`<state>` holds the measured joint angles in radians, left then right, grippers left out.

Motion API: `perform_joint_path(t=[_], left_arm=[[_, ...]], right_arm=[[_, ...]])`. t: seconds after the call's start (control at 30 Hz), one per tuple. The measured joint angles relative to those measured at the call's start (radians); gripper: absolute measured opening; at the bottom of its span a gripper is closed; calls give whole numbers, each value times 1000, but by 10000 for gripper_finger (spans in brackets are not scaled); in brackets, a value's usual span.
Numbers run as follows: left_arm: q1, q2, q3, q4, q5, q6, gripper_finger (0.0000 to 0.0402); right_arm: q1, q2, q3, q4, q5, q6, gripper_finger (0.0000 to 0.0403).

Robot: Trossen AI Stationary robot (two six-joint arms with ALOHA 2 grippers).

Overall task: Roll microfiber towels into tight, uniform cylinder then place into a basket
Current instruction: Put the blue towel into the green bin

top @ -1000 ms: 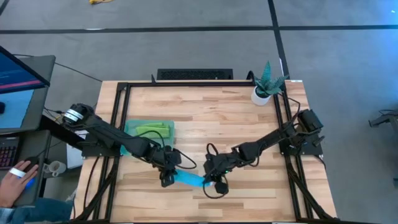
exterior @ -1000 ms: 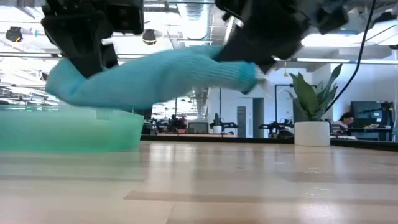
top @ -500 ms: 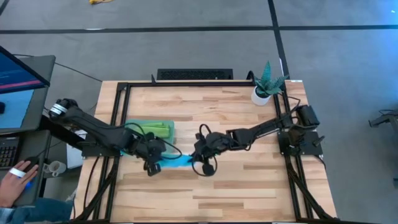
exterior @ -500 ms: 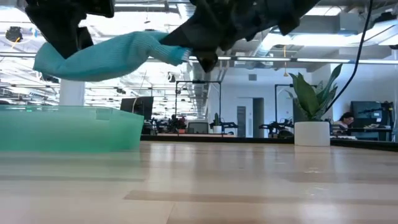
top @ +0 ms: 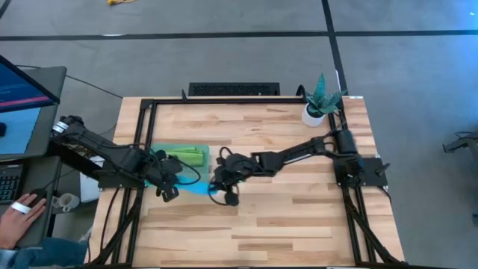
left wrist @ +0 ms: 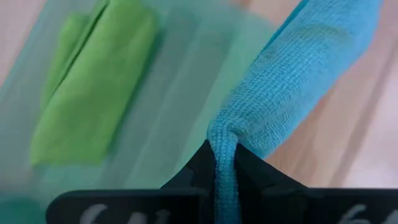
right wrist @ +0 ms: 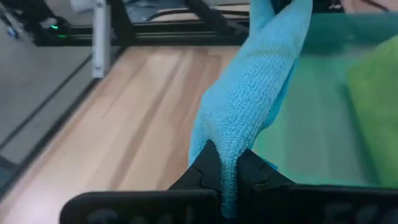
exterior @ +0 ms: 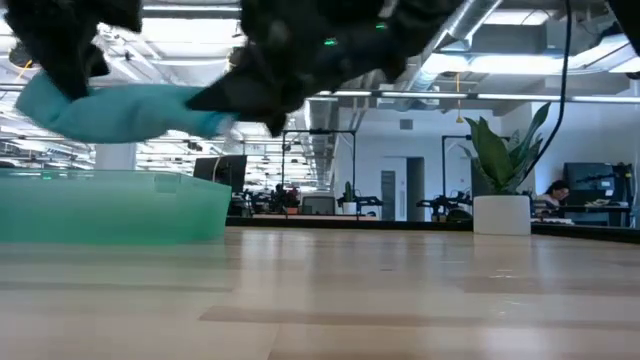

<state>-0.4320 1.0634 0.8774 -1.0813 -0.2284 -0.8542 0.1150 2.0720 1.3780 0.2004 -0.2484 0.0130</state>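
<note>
The sky blue microfiber towel (top: 193, 188), rolled into a cylinder, hangs in the air between my two grippers, by the near right corner of the basket (top: 159, 152). My left gripper (top: 170, 191) is shut on the roll's left end and my right gripper (top: 222, 196) on its right end. The basket is a translucent teal tray (exterior: 110, 205) at the table's left. In it lies the lime green towel (top: 187, 155), rolled up on the basket's floor (left wrist: 93, 93). My left gripper pinches the roll's left end (left wrist: 224, 163) between its two fingers, which slant steeply down from the left. The cloth is bunched narrow there. The roll runs on from the fingers, clear of the table. My right gripper pinches the roll's right end (right wrist: 227, 163) between its two fingers, coming from the table's right and slanting slightly down. The cloth is squeezed thin at the fingers. The roll stretches away toward the other gripper, lifted clear (exterior: 120, 110).
A potted plant (top: 321, 101) stands at the table's far right corner. Black frame rails (top: 224, 101) run along the table's edges. A person's hand (top: 19, 205) rests at a desk beyond the table's left edge. Bare wood lies at the table's middle and near side.
Both grippers have carried the blue roll from the table's near middle toward the left and far side, up to the basket. The left gripper has risen and tipped; the roll, slanted before, now hangs about level above the basket's rim height.
</note>
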Motion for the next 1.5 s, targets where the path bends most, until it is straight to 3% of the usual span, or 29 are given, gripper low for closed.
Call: perform_joint_path(t=[0.33,0.53,0.73,1.07,1.23,1.5], left_arm=[[3,-159,-80,-183,-30,-115,14],[14,-268,-185,-193,-58,-205,14],[31,-297,-279,-128,-84,-213,14],[34,-261,-289,-109,-74,-209,17],[34,-256,-289,-100,-75,-210,49],[34,-257,-289,-64,-64,-193,133]], right_arm=[[-70,165,229,-55,-15,-74,24],[-101,245,351,-138,-38,-93,24],[-130,241,358,-155,-16,-101,24],[-126,297,360,-135,-17,-98,24],[-130,312,360,-160,-15,-87,24],[-130,315,356,-172,-17,-69,25]])
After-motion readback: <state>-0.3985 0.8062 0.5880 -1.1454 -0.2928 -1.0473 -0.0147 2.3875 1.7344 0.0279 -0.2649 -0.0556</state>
